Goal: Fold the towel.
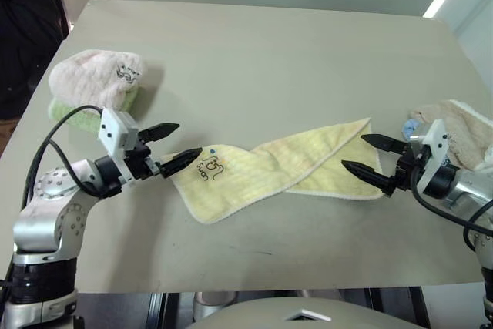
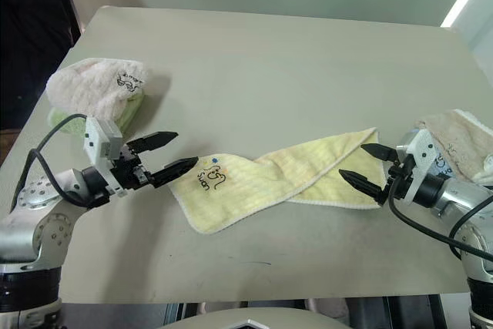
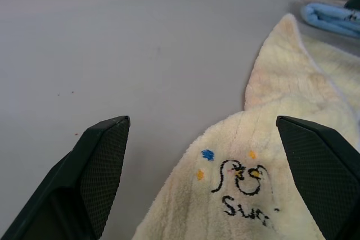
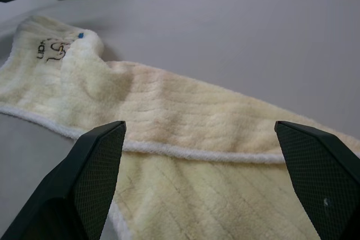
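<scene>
Towel [image 1: 269, 171] lies twisted across the near middle of the table [image 1: 269, 52], embroidered end left. Left gripper [image 1: 171, 146] and right gripper [image 1: 368, 156] sit at its ends, fingers wide, empty. Risk: closing on the twisted, doubled layers pinches one layer only, giving a skewed fold.

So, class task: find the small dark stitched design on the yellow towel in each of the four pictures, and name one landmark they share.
Left eye view: the design sits left of centre, beside the left gripper.
Right eye view: left of centre.
Left wrist view: low, between the two fingers.
Right wrist view: upper left corner.
Shared landmark: the blue stitched dot beside the design.
</scene>
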`<state>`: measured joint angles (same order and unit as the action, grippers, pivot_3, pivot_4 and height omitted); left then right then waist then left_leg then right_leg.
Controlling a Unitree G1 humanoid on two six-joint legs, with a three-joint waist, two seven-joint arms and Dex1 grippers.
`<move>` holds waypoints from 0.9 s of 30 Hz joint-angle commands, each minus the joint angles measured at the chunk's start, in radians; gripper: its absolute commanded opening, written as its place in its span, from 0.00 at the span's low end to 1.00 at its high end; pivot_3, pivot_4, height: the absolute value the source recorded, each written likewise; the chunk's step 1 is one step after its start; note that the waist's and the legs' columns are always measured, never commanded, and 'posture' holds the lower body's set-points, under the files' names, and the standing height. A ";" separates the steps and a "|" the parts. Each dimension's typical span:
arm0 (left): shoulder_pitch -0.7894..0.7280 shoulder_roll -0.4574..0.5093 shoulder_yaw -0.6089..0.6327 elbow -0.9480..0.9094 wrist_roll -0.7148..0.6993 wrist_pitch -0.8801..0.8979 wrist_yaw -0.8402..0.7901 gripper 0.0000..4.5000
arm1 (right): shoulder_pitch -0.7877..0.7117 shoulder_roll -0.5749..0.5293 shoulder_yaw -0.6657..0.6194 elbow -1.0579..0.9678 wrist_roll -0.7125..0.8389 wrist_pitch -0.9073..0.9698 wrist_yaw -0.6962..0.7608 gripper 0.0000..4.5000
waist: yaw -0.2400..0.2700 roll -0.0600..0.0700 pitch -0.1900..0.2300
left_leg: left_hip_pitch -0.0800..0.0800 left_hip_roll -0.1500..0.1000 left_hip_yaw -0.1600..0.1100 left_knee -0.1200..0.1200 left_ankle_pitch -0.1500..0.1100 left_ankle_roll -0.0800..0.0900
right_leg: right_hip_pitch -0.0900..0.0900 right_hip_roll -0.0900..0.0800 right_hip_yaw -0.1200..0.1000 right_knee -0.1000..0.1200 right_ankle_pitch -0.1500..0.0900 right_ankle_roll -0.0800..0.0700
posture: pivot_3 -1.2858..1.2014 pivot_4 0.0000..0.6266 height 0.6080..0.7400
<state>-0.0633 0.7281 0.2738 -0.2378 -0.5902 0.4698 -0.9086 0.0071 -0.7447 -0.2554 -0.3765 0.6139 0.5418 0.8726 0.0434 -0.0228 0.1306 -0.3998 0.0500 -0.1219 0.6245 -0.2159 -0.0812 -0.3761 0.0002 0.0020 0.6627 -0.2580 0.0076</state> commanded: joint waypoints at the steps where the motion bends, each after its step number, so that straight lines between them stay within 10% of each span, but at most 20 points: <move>1: -0.001 0.019 0.014 -0.055 -0.013 -0.004 -0.010 1.00 | -0.028 0.004 0.000 -0.002 0.015 -0.003 0.004 1.00 | 0.000 0.000 0.000 | 0.000 0.000 0.000 0.001 0.000 0.000 | 0.000 0.000 0.000 0.000 0.000 0.000 | 0.52 0.24 1.00; 27: -0.226 0.303 -0.448 0.117 0.306 -0.440 -0.698 1.00 | -0.045 -0.002 0.003 -0.005 -0.021 -0.013 -0.021 1.00 | -0.001 0.002 -0.001 | -0.008 0.015 -0.007 0.004 -0.007 0.003 | -0.009 0.004 0.004 0.001 0.004 -0.001 | 0.52 0.24 1.00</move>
<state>-0.2682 1.0172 -0.1561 -0.1253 -0.3055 0.0655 -1.5457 -0.0415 -0.7456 -0.2222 -0.3420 0.5850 0.5339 0.8644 0.0422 -0.0207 0.1296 -0.4096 0.0652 -0.1286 0.6284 -0.2226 -0.0787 -0.3881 0.0043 0.0059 0.6641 -0.2533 0.0061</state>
